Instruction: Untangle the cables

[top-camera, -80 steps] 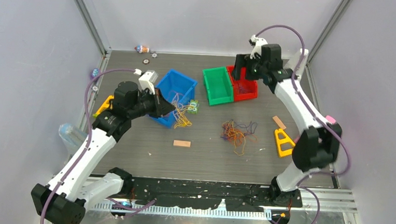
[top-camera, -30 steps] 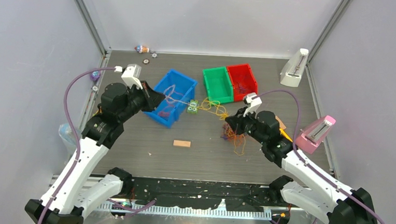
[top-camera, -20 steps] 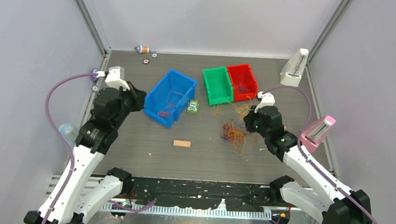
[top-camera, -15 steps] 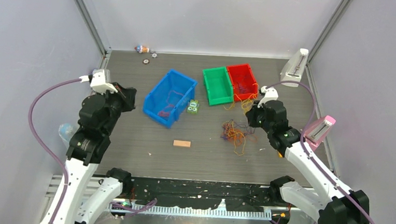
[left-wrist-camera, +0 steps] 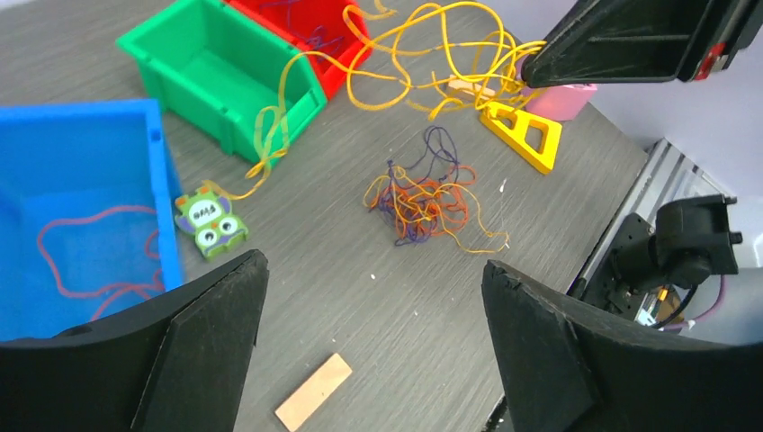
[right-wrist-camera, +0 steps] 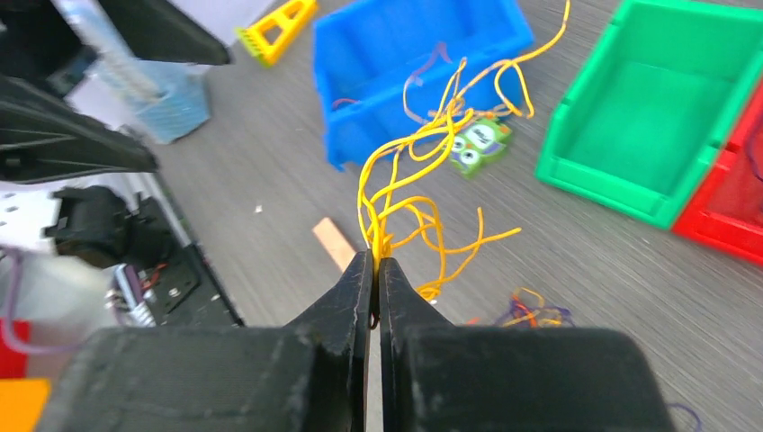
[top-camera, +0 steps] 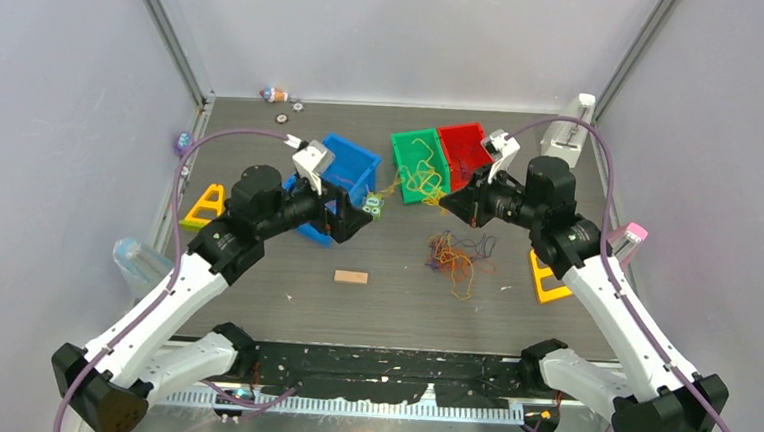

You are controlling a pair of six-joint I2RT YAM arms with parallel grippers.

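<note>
Cable tangle [top-camera: 456, 253] mid-table, before bins [top-camera: 401, 172]; block [top-camera: 350, 276] left of tangle; wedge [top-camera: 536, 269] right.

left arm [top-camera: 168, 298] stretched forward, wrist angled inward | left gripper [left-wrist-camera: 373, 265] – jaws spread wide | right arm [top-camera: 604, 290] raised, wrist turned left | right gripper [right-wrist-camera: 376, 256] – fingers pinched on yellow cable [right-wrist-camera: 423, 153]

1. You work between plain, pale lilac-grey walls [top-camera: 399, 37] at the back, left and right.
2. Your table [top-camera: 392, 307] has a dark grey, wood-grain top.
3. Aluminium posts [top-camera: 167, 31] stand at both back corners.
4. Your lighting is soft and even.
</note>
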